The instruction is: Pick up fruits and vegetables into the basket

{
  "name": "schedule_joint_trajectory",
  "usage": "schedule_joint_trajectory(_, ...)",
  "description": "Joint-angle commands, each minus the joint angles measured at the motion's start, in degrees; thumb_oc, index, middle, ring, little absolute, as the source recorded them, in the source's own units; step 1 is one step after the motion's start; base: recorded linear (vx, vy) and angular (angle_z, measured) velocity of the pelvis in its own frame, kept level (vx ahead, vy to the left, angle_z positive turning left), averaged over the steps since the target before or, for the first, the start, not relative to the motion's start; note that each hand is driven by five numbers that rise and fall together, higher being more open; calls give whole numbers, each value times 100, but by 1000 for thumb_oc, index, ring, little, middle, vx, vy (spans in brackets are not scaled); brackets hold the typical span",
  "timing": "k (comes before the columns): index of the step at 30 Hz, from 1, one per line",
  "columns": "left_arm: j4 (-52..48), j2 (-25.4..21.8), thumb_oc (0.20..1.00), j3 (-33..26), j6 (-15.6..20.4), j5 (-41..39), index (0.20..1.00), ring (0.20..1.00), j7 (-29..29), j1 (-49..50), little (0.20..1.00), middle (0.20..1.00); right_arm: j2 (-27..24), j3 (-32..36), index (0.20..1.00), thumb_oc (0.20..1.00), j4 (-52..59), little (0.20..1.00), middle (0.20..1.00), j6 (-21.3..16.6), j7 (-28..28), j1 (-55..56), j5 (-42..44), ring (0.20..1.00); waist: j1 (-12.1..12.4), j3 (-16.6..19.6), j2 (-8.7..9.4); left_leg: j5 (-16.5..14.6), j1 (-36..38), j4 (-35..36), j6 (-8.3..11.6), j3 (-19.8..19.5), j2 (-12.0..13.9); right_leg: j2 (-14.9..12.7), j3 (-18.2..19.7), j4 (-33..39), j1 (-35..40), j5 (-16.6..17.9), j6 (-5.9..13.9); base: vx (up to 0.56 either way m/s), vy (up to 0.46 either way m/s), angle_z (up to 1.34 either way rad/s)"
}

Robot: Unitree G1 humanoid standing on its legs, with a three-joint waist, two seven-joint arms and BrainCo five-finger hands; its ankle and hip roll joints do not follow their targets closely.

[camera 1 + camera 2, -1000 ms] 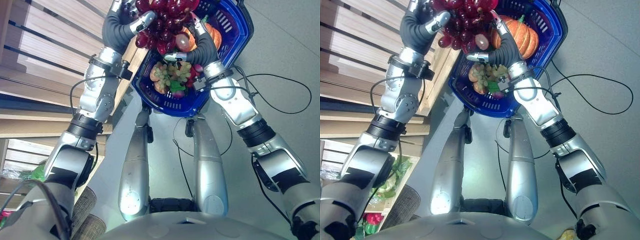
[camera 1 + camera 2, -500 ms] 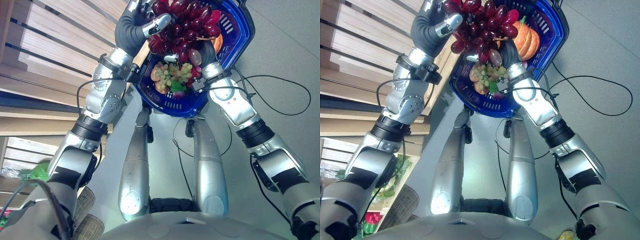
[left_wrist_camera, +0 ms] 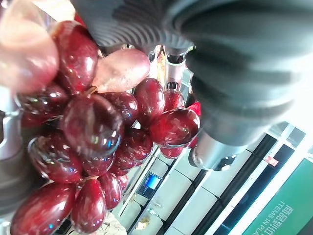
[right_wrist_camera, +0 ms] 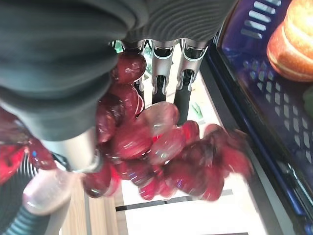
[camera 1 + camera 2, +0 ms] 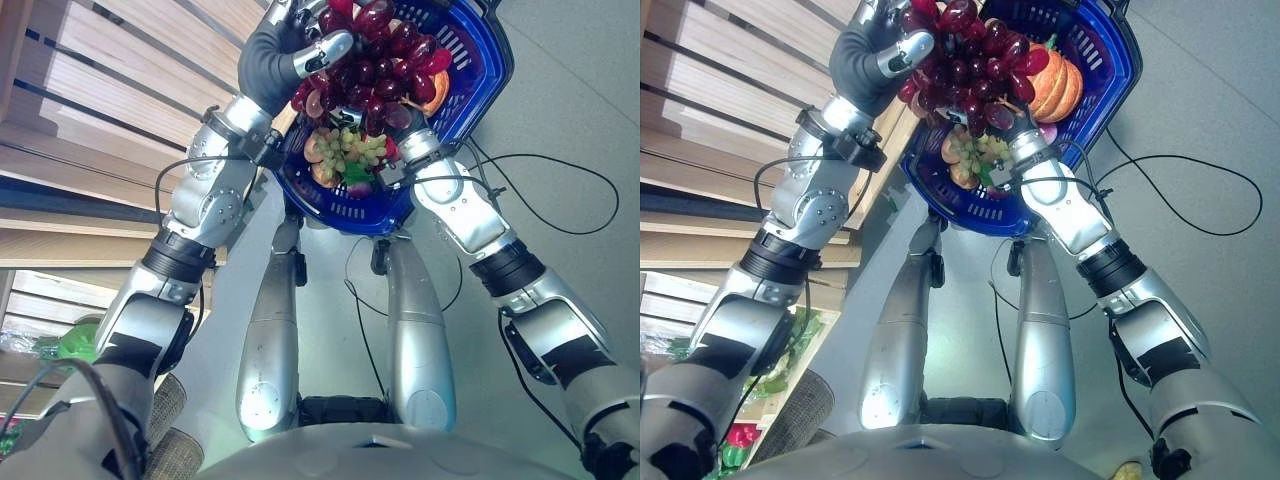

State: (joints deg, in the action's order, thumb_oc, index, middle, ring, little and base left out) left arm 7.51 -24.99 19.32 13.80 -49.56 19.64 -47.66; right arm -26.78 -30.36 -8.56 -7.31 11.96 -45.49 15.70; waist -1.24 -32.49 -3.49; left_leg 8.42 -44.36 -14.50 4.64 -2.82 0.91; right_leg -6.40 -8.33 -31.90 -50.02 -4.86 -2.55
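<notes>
Grey floor (image 5: pixel 560 110), wooden slats (image 5: pixel 90 90) at 9 o'clock; both hands, left hand (image 5: pixel 290 55) and right hand (image 5: pixel 1002 118), grip red grapes (image 5: pixel 375 60) over blue basket (image 5: pixel 480 70).

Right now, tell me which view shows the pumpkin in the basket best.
The right eye view: the pumpkin sits mostly clear in the blue basket beside the red grapes. The left eye view shows an orange sliver behind the grapes; the right wrist view catches its edge.

Both arms reach forward; the left hand (image 5: pixel 300 55) and right hand (image 5: pixel 1002 120) have curled fingers.
</notes>
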Motion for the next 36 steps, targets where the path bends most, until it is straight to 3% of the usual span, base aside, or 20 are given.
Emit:
schedule_joint_trajectory(1, -762, 322, 200, 628, 6, 21, 200, 200, 395, -84, 200, 200, 490, 99, 200, 200, 807, 200, 200, -363, -6, -473, 141, 200, 83, 270, 134, -685, 3, -639, -350, 289, -274, 107, 138, 1028, 438, 663, 610, 0, 0, 0)
schedule_joint_trajectory(7, -770, 355, 200, 645, -6, 56, 200, 200, 396, 24, 200, 200, 497, 97, 200, 200, 820, 200, 200, -403, 102, -426, 120, 200, 88, 270, 130, -678, 5, -625, -357, 287, -278, 104, 130, 1038, 436, 674, 607, 0, 0, 0)
schedule_joint_trajectory(10, -763, 353, 200, 659, -1, 197, 200, 200, 113, 69, 200, 200, 523, 107, 200, 200, 832, 200, 200, -419, 122, -390, 102, 200, 91, 270, 131, -673, 6, -632, -359, 277, -287, 117, 134, 1027, 439, 676, 606, 0, 0, 0)
schedule_joint_trajectory(11, -755, 356, 736, 654, 51, 265, 736, 736, -55, 79, 736, 736, 537, 111, 200, 200, 825, 200, 200, -429, 133, -381, 92, 200, 94, 270, 130, -669, 5, -633, -361, 275, -292, 117, 132, 1027, 439, 677, 607, 0, 0, 0)
schedule_joint_trajectory(12, -736, 342, 1000, 651, 106, 390, 1000, 1000, -202, 83, 1000, 1000, 538, 117, 200, 200, 815, 200, 200, -447, 133, -370, 87, 200, 96, 270, 131, -669, 12, -628, -365, 274, -296, 117, 126, 1027, 446, 675, 610, 0, 0, 0)
schedule_joint_trajectory(15, -691, 292, 1000, 599, 264, 694, 1000, 1000, -578, 112, 1000, 1000, 528, 163, 200, 200, 817, 200, 200, -448, 134, -348, 99, 200, 110, 270, 133, -671, 0, -643, -364, 261, -298, 109, 116, 1018, 443, 667, 609, 0, 0, 0)
schedule_joint_trajectory(19, -642, 180, 1000, 410, 789, 1412, 1000, 1000, -1824, 177, 1000, 1000, 513, 231, 200, 200, 802, 200, 200, -487, 189, -265, 119, 200, 158, 270, 116, -662, -34, -662, -369, 226, -312, 91, 93, 981, 423, 637, 609, 0, 0, 0)
schedule_joint_trajectory(24, -616, 207, 1000, 112, 1268, 2329, 1000, 1000, -2819, 365, 1000, 1000, 563, 350, 200, 200, 802, 200, 200, -558, 208, -135, 52, 200, 214, 270, 118, -661, -58, -672, -360, 174, -332, 84, 61, 937, 405, 593, 611, 0, 0, 0)
schedule_joint_trajectory(32, -253, 228, 1000, -259, 1572, 3448, 1000, 1000, -4550, 316, 1000, 1000, 666, 509, 200, 200, 493, 200, 200, -596, 457, -94, 114, 200, 259, 270, 142, -660, -74, -697, -325, 127, -342, 97, 37, 847, 396, 516, 596, 0, 0, 0)
schedule_joint_trajectory(36, 140, 210, 1000, -383, 1522, 3791, 1000, 1000, -5003, 310, 1000, 1000, 662, 596, 200, 200, 258, 200, 200, -642, 650, -45, 231, 200, 256, 270, 152, -668, -55, -700, -296, 128, -334, 99, 30, 819, 408, 490, 605, 0, 0, 0)
